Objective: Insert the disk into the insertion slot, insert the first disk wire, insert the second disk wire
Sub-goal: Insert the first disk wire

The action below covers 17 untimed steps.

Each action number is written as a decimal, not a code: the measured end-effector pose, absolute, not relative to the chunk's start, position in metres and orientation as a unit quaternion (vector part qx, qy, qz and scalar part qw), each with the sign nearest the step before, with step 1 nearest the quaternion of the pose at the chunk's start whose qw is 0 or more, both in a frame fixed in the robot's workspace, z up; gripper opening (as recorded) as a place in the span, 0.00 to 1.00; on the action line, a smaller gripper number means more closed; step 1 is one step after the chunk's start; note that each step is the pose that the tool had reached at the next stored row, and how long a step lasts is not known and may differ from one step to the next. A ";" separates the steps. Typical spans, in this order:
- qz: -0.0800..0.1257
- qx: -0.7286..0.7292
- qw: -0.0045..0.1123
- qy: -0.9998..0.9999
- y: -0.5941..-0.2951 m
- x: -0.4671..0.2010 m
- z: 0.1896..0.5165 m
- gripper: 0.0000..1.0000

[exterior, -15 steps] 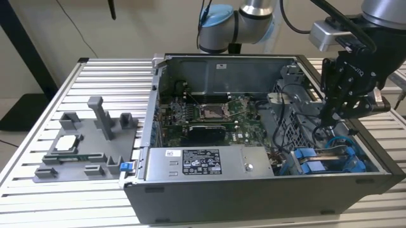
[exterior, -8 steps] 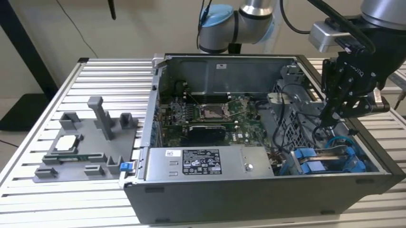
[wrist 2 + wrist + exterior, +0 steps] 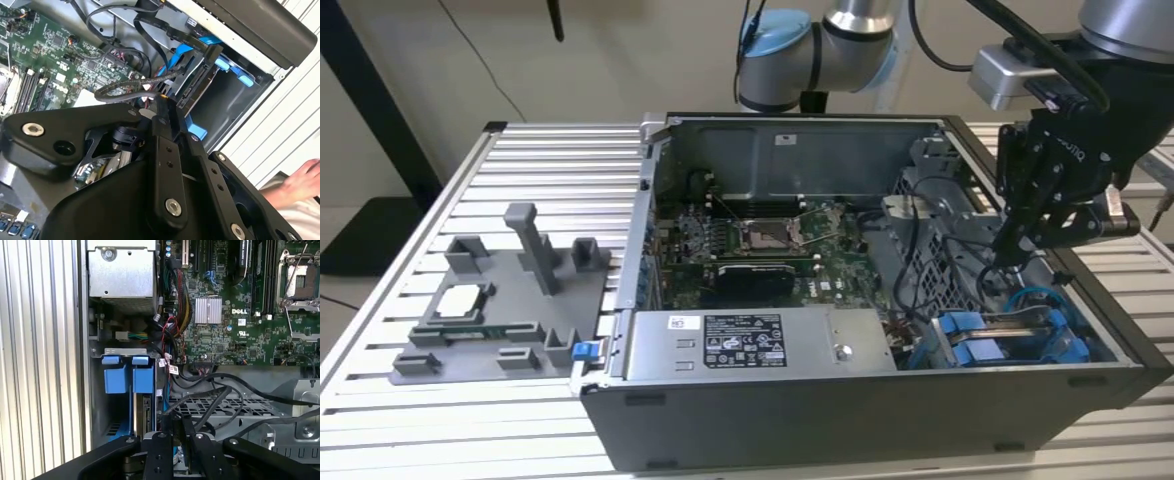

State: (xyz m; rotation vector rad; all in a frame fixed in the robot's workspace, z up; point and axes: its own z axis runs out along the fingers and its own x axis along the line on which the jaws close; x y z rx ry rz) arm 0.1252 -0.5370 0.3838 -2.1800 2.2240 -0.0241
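We're seeing the open computer case [image 3: 854, 420] sitting on the slatted tabletop [image 3: 454, 440]. The disk [image 3: 198, 85], grey in its blue carrier, is sitting in the insertion slot [image 3: 230, 100]. The gripper [image 3: 164, 102] is clamping its jaws on a black wire [image 3: 125, 90] just beside the disk.

Bright even light; case [image 3: 854, 410] interior shadowed; table [image 3: 400, 420] slats glaring.

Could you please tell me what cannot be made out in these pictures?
The disk: partly hidden behind the gripper in the first wrist view.
The insertion slot: its inside is too dark to read in the exterior view.
A person's hand: cut off by the second wrist view's edge.
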 end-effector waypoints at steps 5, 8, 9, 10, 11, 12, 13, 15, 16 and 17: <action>-0.008 -0.700 0.014 0.714 -0.537 0.125 0.384 0.00; -0.008 -0.700 0.014 0.714 -0.538 0.125 0.384 0.00; -0.008 -0.700 0.014 0.714 -0.539 0.125 0.384 0.00; -0.008 -0.700 0.013 0.714 -0.540 0.125 0.384 0.00; -0.008 -0.700 0.013 0.714 -0.541 0.125 0.384 0.00; -0.008 -0.700 0.013 0.714 -0.542 0.125 0.384 0.00; -0.008 -0.700 0.013 0.714 -0.543 0.125 0.384 0.00; -0.007 -0.700 0.013 0.714 -0.546 0.125 0.384 0.00; -0.007 -0.700 0.013 0.714 -0.547 0.125 0.383 0.00; -0.007 -0.700 0.013 0.714 -0.549 0.125 0.383 0.00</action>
